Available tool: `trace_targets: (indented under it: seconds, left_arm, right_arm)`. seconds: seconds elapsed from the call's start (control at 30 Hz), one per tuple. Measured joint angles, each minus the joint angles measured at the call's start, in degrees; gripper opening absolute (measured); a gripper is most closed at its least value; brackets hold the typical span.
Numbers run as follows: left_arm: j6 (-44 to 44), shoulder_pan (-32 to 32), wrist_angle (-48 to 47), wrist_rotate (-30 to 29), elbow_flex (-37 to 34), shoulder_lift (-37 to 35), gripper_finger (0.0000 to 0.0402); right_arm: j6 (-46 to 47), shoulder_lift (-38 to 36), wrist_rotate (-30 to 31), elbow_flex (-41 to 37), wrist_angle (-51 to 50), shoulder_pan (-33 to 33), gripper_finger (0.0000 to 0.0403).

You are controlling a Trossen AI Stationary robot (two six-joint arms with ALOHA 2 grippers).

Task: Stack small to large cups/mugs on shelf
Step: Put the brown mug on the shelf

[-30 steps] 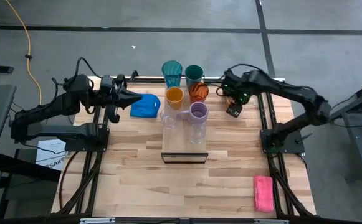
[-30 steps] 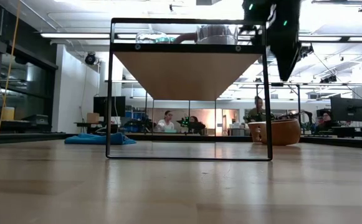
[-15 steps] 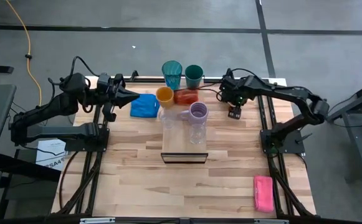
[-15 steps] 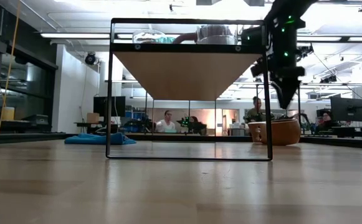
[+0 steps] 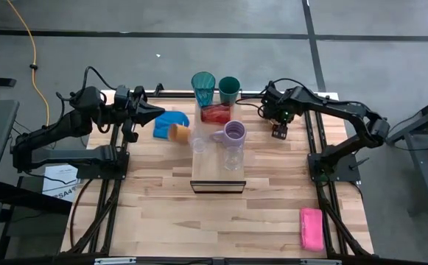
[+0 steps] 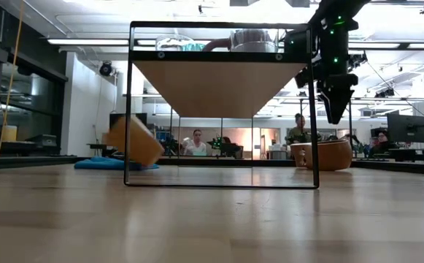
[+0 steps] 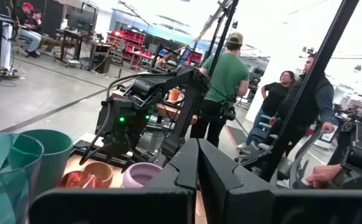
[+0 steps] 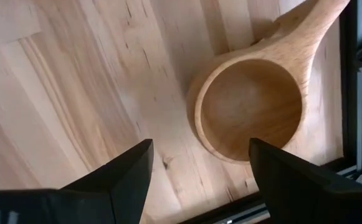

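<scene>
The shelf [image 5: 217,177] stands mid-table. On it are the teal tumbler [image 5: 203,87], the dark green cup [image 5: 229,89], the lavender mug [image 5: 234,132], two clear glasses [image 5: 198,140] and the red cup [image 5: 216,114], which lies on its side. The orange cup [image 5: 178,132] is tumbling off the shelf's left side, by the blue cloth. The tan mug [image 8: 249,109] stands upright on the table right of the shelf. My right gripper [image 8: 199,155] hangs open just above it, pointing down. My left gripper [image 5: 155,113] is shut and level, left of the shelf.
A blue cloth [image 5: 168,122] lies left of the shelf's far end, under my left gripper's tip. A pink sponge [image 5: 311,227] lies near the table's front right corner. People stand in the room beyond the table. Bare tabletop stretches in front of the shelf.
The red cup has tipped over onto its side on the shelf. The orange cup has slid left off the shelf and is falling beside the blue cloth. My right gripper has come down toward the tan mug and rolled about its own axis.
</scene>
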Motion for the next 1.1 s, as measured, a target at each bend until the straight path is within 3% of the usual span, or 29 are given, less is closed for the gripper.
trace_targets:
  seconds: [0.17, 0.6, 1.1]
  left_arm:
    - [0.01, 0.0, 0.0, 0.0, 0.0, 0.0, 0.0]
    - [-0.01, 0.0, -0.09, -1.76, 0.0, 0.0, 0.0]
    - [-0.18, 0.0, -0.13, -3.56, 0.0, 0.0, 0.0]
  right_arm:
    - [-2.74, 0.0, -0.02, -0.4, -1.2, -0.39, 0.0254]
    - [-10.79, -2.23, 0.15, -9.58, 12.46, -5.97, 0.0254]
    - [-16.68, -1.27, -2.51, -16.07, 18.24, -9.39, 0.0254]
